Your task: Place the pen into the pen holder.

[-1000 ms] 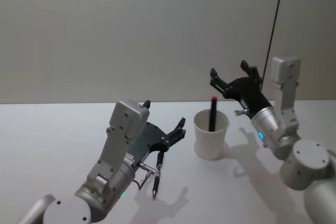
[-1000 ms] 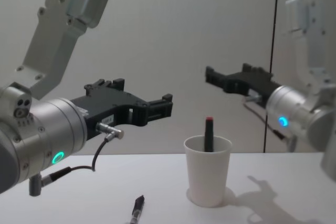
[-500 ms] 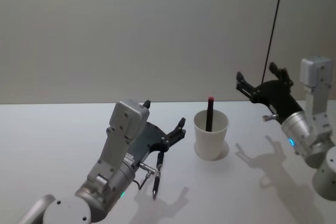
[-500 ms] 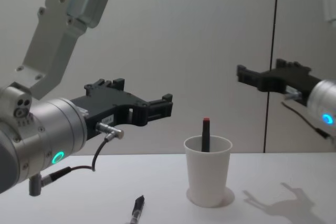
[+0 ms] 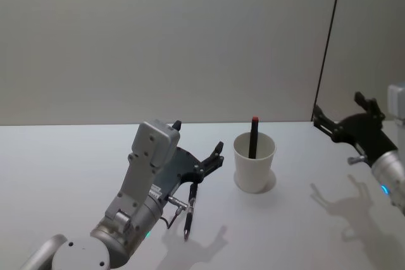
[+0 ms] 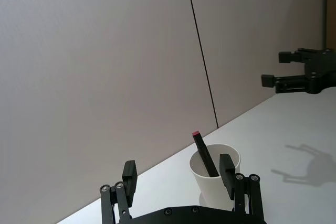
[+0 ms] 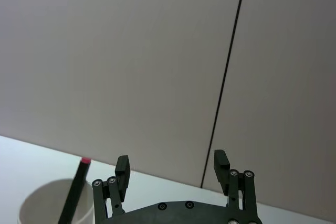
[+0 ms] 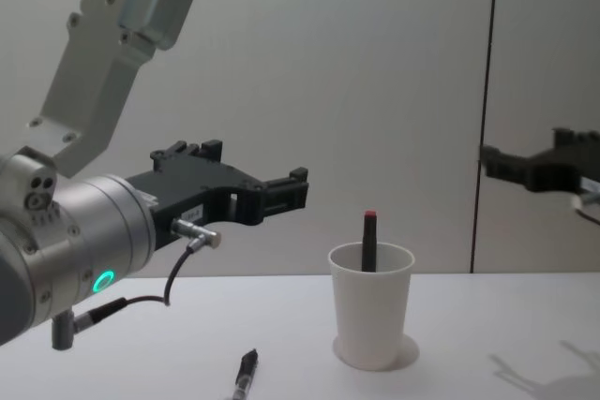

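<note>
The pen holder (image 5: 254,167) is a white paper cup on the table, and a black pen with a red tip (image 5: 254,136) leans inside it. The chest view shows the same pen (image 8: 369,241) sticking out of the pen holder (image 8: 370,318). A second dark pen (image 5: 189,212) lies flat on the table under my left arm. My left gripper (image 5: 199,138) hangs open and empty above that lying pen, left of the cup. My right gripper (image 5: 338,108) is open and empty, well to the right of the cup and raised. Its fingers (image 7: 122,170) stand apart in the right wrist view.
The white table (image 5: 76,175) runs back to a plain grey wall with a dark vertical seam (image 5: 329,42). Bare table lies right of the cup (image 5: 304,219) and at the far left.
My right gripper has drawn away from above the cup toward the right, staying open. The red-tipped pen stays in the cup. My left arm and the lying pen have not moved.
</note>
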